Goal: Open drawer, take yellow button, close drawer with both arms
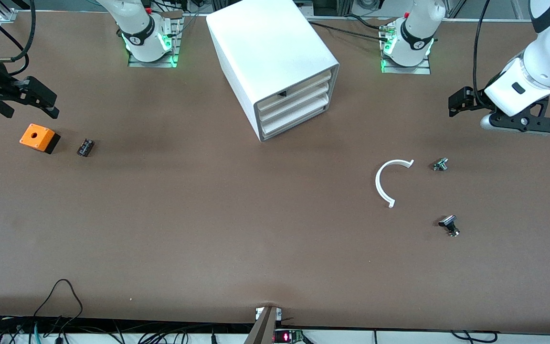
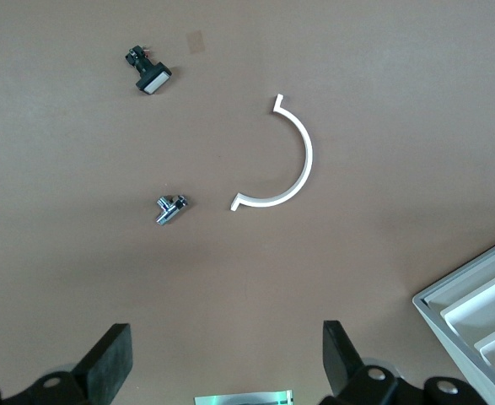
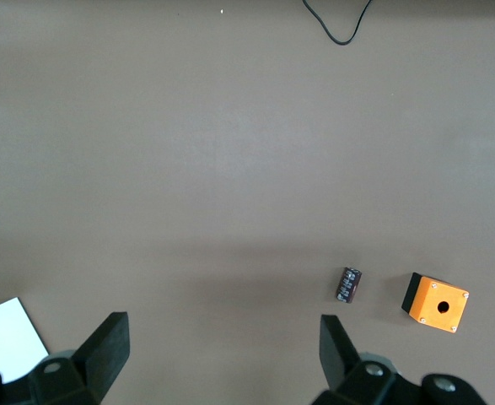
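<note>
Nothing is under way yet, by the look of it: the cabinet [image 1: 275, 62] sits at the upper middle of the front view with all three drawers pushed in, and the top drawer [image 1: 299, 86], the one with the little dark notch, is shut.

The left claw [image 1: 461, 101] hangs at the right edge of the front view over bare tabletop [image 1: 208, 215], fingers spread wide and holding nothing. In the left wrist view it looks down on a white half-ring [image 2: 285, 164] and two small black-and-silver parts [image 2: 171, 208], with the cabinet's corner at the frame's lower right.

The right claw [image 1: 41, 102] hovers at the left edge, also spread and empty, high above an orange box [image 1: 37, 137] with a hole and a small dark part [image 1: 85, 146].

So the opening step comes first, I'd say. One claw needs to reach the drawer front and hook that notch, pulling straight out along the cabinet's slanted line.

The button? Not visible anywhere; presumably inside the shut drawer. The right arm is mostly cut off by the frame.
</note>
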